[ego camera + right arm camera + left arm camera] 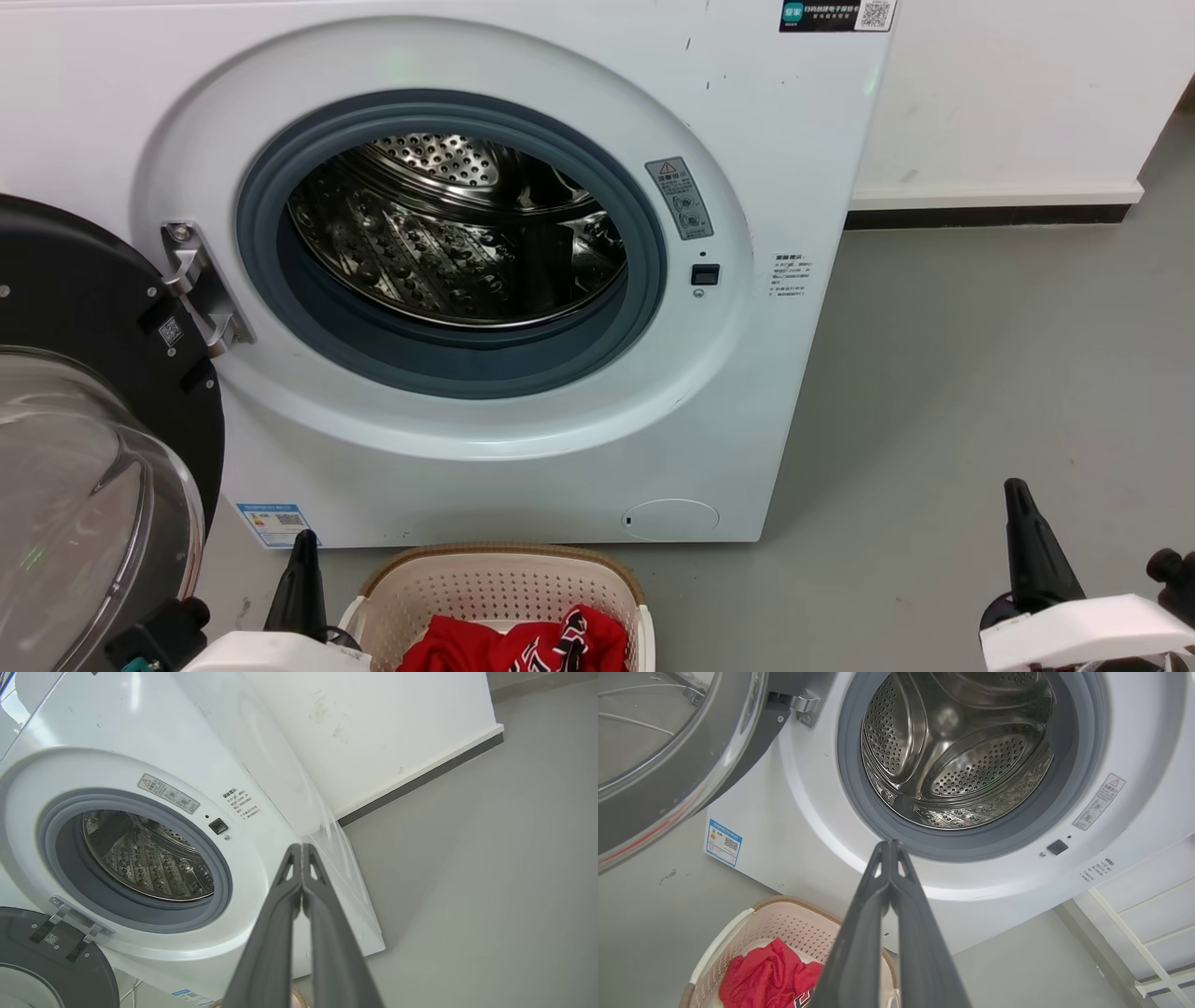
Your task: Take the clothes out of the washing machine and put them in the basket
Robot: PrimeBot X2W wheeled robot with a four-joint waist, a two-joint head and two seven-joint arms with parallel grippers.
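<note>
Your way into the big white front-loading washing machine (775,140) stands open through its grey-rimmed porthole (448,366); the black-framed glass door (84,308) blocks your left, the cream perforated plastic basket (495,583) sits below.

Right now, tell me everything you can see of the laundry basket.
The basket is a small cream plastic tub with rounded corners, walls pierced with rows of small holes, and a brown woven-look rim. It stands upright on the grey floor, close in front of the washing machine, below its open porthole. Red clothes lie crumpled inside, one with black and white lettering. The picture's edge cuts off its near end.
</note>
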